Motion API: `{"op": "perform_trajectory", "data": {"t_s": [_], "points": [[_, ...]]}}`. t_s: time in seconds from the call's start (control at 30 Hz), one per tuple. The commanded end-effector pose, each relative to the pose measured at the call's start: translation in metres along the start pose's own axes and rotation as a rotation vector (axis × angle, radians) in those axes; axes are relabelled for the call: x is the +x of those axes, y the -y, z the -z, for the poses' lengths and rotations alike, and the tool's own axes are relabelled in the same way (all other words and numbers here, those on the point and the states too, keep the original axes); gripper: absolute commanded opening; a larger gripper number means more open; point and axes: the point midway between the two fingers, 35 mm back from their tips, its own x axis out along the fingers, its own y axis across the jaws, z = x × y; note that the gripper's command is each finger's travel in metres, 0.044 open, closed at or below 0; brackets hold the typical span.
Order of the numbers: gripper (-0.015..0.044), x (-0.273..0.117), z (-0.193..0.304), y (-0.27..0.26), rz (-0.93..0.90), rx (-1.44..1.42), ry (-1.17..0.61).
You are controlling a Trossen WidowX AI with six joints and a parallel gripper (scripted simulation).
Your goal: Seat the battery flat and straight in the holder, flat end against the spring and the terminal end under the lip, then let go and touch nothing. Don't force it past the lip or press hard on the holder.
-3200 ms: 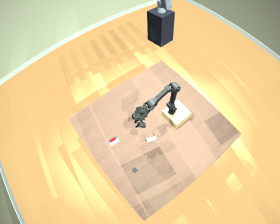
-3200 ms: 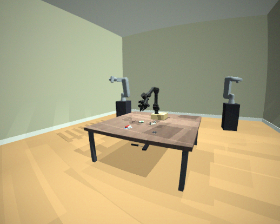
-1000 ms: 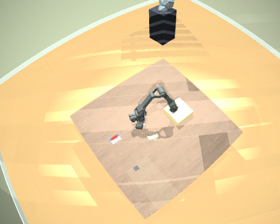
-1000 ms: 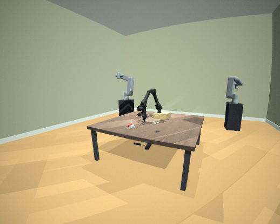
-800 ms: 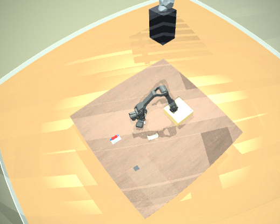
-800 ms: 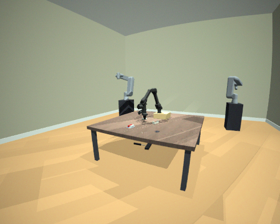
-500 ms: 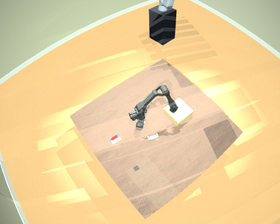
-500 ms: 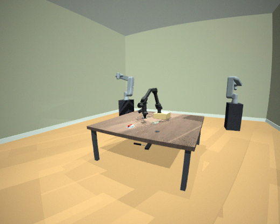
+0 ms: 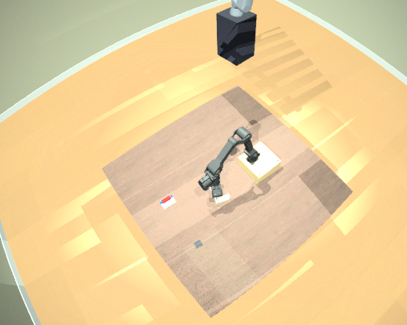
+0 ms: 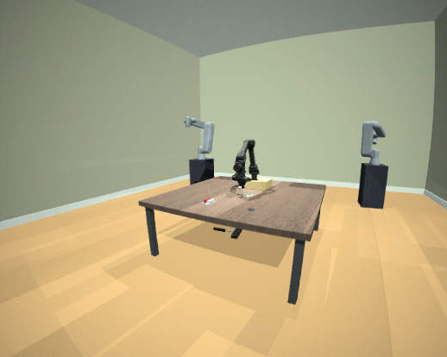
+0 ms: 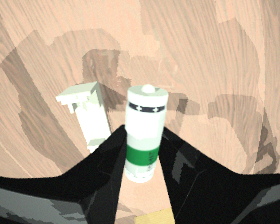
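My gripper (image 9: 217,195) (image 10: 242,186) (image 11: 141,131) is shut on the battery, a white cylinder with a green band and a dark ring. In the wrist view the battery (image 11: 146,122) has its terminal end pointing up the picture, and its flat end is low between the fingers. The white holder (image 11: 90,120) (image 9: 223,199) (image 10: 248,195) lies on the table just left of the battery in the wrist view, tilted relative to it, its broad end wall at the top. The battery is held above the table, outside the holder. The right finger hides nothing of the holder; its lower end is partly behind the left finger.
A white piece with a red and blue object (image 9: 166,200) (image 10: 208,201) lies on the wooden table (image 9: 262,220) (image 10: 287,216). A small dark grey piece (image 9: 198,244) (image 10: 251,209) lies near the front. The arm's base stands on a pale yellow block (image 9: 269,161) (image 10: 263,184).
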Motion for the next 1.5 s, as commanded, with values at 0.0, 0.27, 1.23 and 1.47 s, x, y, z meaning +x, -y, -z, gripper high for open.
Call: {"op": "perform_trajectory", "data": {"t_s": [0.0,0.27,1.23,1.47], "points": [[0.0075,-0.011,0.017,-0.031,-0.009,-0.12,0.014],[0.0075,-0.016,0.033,-0.052,-0.002,-0.206,0.016],[0.0075,0.026,0.026,-0.052,-0.03,-0.197,0.286],[0.0075,0.031,0.028,-0.053,-0.033,-0.199,0.337]]}}
